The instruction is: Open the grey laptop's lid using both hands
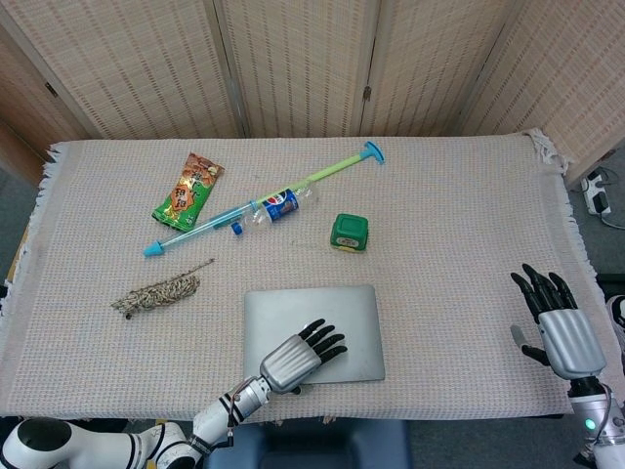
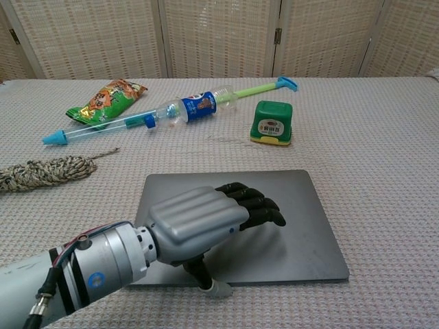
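Note:
The grey laptop point(image 1: 356, 322) lies shut and flat near the table's front edge, also seen in the chest view point(image 2: 309, 226). My left hand point(image 1: 293, 360) lies palm down over the lid's near left part. Its dark fingers point(image 2: 257, 205) stretch forward on the lid, and its thumb point(image 2: 206, 281) points down at the front edge. It holds nothing. My right hand point(image 1: 559, 327) hovers just inside the table's right edge, far from the laptop, fingers spread and empty. The chest view does not show it.
A green box point(image 1: 349, 233) stands just behind the laptop. Further back left lie a plastic bottle point(image 1: 278, 205), a long green and blue pump tube point(image 1: 332, 171) and a snack bag point(image 1: 187, 190). A rope bundle point(image 1: 156, 291) sits left of the laptop.

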### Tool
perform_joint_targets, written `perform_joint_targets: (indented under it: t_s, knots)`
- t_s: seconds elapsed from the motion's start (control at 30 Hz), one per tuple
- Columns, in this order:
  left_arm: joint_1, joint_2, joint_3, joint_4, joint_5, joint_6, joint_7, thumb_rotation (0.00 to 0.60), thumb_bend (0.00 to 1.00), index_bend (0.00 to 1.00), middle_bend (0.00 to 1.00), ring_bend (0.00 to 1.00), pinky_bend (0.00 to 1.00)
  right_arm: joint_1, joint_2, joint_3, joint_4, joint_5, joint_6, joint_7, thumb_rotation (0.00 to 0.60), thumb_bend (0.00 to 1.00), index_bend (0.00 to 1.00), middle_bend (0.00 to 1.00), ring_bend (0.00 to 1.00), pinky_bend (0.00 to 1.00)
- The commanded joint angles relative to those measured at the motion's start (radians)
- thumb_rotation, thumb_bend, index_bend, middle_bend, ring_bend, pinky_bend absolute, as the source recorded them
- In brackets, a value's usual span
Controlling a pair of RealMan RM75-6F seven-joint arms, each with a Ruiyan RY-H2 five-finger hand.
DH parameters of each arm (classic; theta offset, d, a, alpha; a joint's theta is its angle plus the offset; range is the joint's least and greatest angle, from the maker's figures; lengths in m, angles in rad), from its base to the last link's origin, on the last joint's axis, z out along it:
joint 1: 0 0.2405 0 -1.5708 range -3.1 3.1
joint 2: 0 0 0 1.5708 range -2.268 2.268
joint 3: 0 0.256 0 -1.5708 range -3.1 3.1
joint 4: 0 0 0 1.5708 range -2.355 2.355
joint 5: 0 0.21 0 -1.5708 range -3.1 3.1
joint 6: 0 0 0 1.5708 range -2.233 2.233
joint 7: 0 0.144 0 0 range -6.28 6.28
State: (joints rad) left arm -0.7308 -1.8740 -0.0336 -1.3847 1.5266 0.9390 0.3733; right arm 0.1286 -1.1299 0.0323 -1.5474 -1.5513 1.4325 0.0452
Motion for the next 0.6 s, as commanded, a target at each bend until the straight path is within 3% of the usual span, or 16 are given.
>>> perform_joint_targets:
  t_s: [0.03,0.27,0.6]
  knots:
    - [0.001,-0.001,0.0,0.003,-0.006,0.002,0.009,0.6,0.24,0.19,0.13,0.07,0.0,-0.001,0.001,0.0,0.0,0.0,0.001,0.001,0.6,0.44,0.0,0.0,0.09,0.0]
    - [0.007,-0.004,0.005,0.006,-0.011,0.015,0.01,0.6,0.26,0.19,0.14,0.08,0.0,-0.004,0.001,-0.003,0.0,-0.003,0.005,0.002,0.6,0.44,0.0,0.0,0.09,0.0]
    - [0.021,-0.014,0.016,0.059,0.04,0.088,-0.019,0.6,0.47,0.24,0.19,0.11,0.0,0.0,-0.006,-0.031,-0.002,-0.064,0.009,0.006,0.6,0.44,0.0,0.0,0.09,0.0]
